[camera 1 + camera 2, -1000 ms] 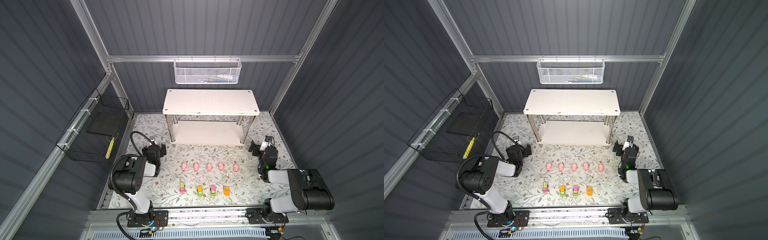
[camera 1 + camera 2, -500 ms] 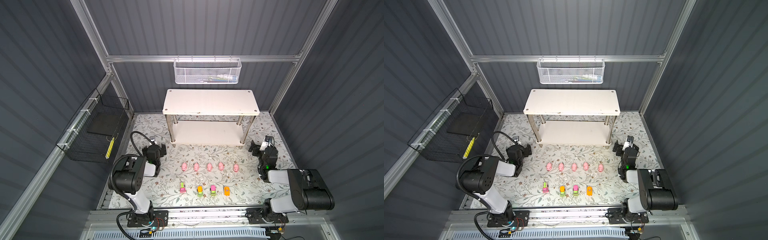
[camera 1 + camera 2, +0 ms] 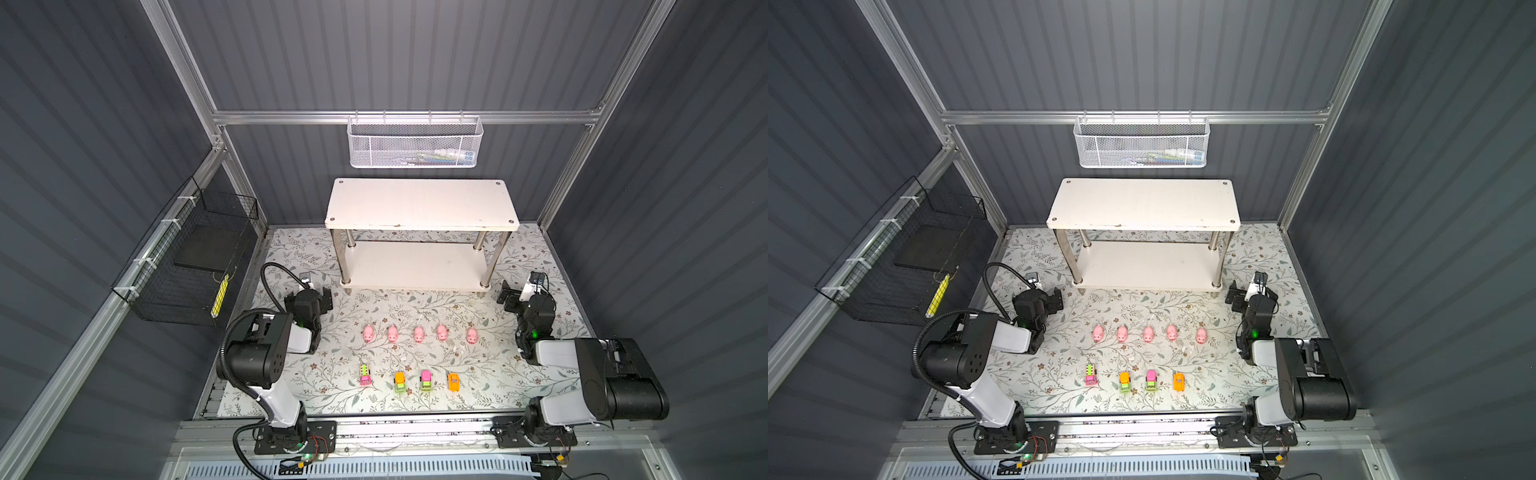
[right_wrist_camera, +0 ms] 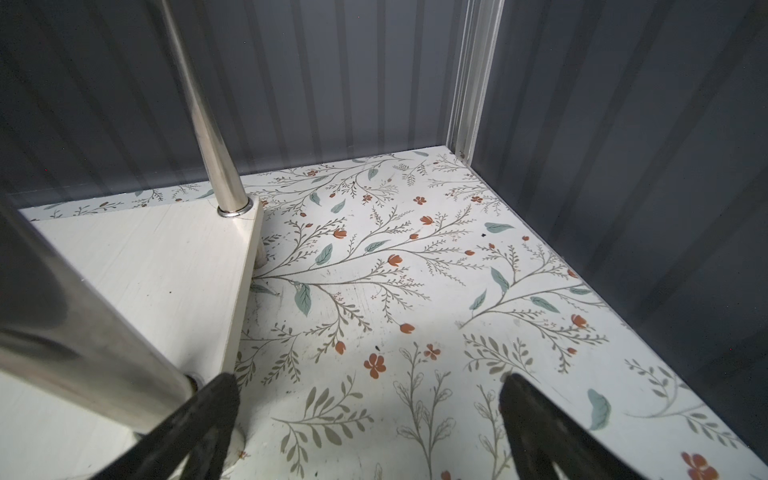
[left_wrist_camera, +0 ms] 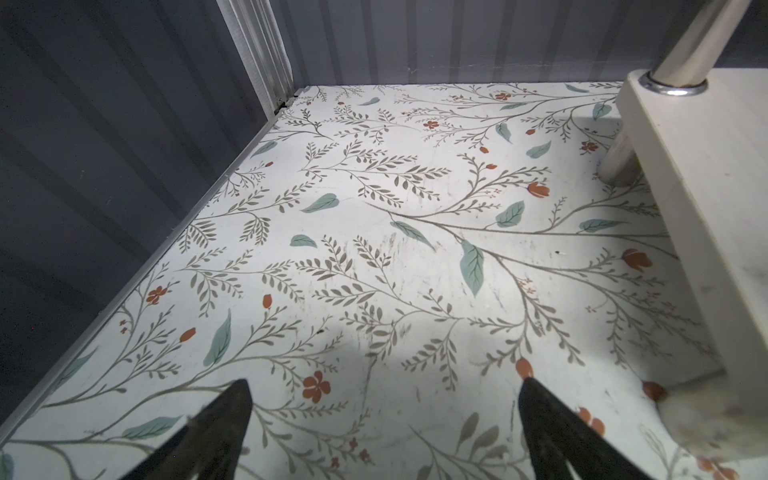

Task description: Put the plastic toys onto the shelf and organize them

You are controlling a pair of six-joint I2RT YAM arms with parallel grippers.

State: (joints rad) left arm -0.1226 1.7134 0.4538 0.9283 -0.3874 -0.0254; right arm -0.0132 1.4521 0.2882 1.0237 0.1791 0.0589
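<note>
Pigs (image 3: 419, 333) line the middle of the bench (image 3: 494, 390), toy vehicles (image 3: 400, 381) nearer its front edge, shelf (image 3: 419, 203) bare at the back. Your left hand (image 5: 383, 384) and right hand (image 4: 368, 379) gape wide, empty; best take end pigs first, pinching flanks.

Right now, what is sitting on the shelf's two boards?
Nothing: the top board and the lower board both look bare. Only slivers of the lower board behind the front posts are covered.

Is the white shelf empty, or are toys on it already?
Empty. Both boards of the shelf are bare; the pigs and little cars stand in rows on the flowery table in front.
</note>
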